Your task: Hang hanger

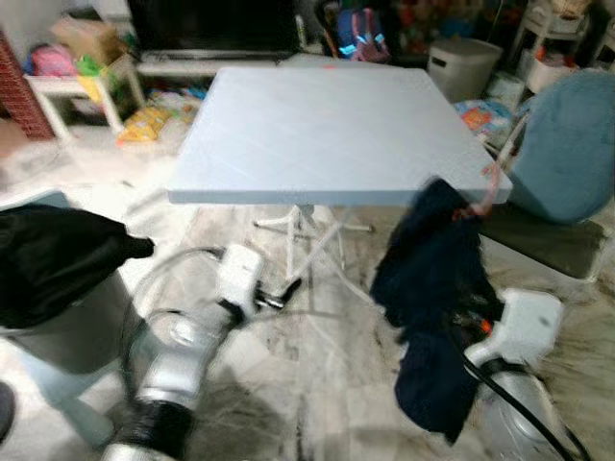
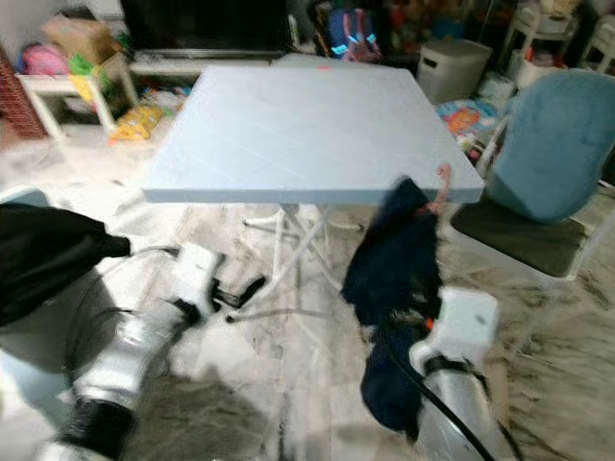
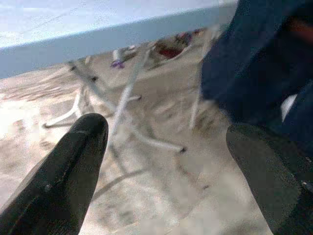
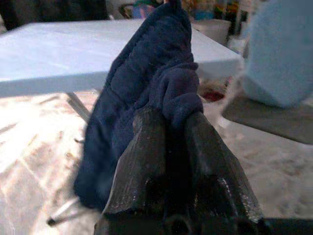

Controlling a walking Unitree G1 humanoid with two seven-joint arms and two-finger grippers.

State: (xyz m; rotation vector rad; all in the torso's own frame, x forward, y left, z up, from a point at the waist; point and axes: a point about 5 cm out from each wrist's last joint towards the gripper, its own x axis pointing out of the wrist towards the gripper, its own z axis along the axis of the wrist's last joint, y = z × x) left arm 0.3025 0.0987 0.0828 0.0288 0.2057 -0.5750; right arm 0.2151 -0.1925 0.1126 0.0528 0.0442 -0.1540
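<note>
I've got my right gripper (image 4: 168, 129) clamped on a fold of the dark blue garment (image 1: 432, 288), fingers pinched together with the cloth bunched between them. The garment hangs on a pink hanger (image 1: 492, 188), whose hook pokes up right at the near right corner of the pale blue folding table (image 1: 327, 125). I can't tell whether the hook touches the table edge or merely sits in front of it. My left gripper (image 3: 166, 156) is low, in front of the table's white legs (image 1: 312, 240), fingers spread wide and holding nothing. A black garment (image 1: 53, 259) lies draped over something on my left, and a blue-cushioned chair (image 1: 567, 154) stands just beside the table on my right. I reckon this is the hanging stage: hanger in tow, the table's near edge right there to hang it on. Next I need to settle the pink hook over that edge without the cloth slipping from my pinch.
</note>
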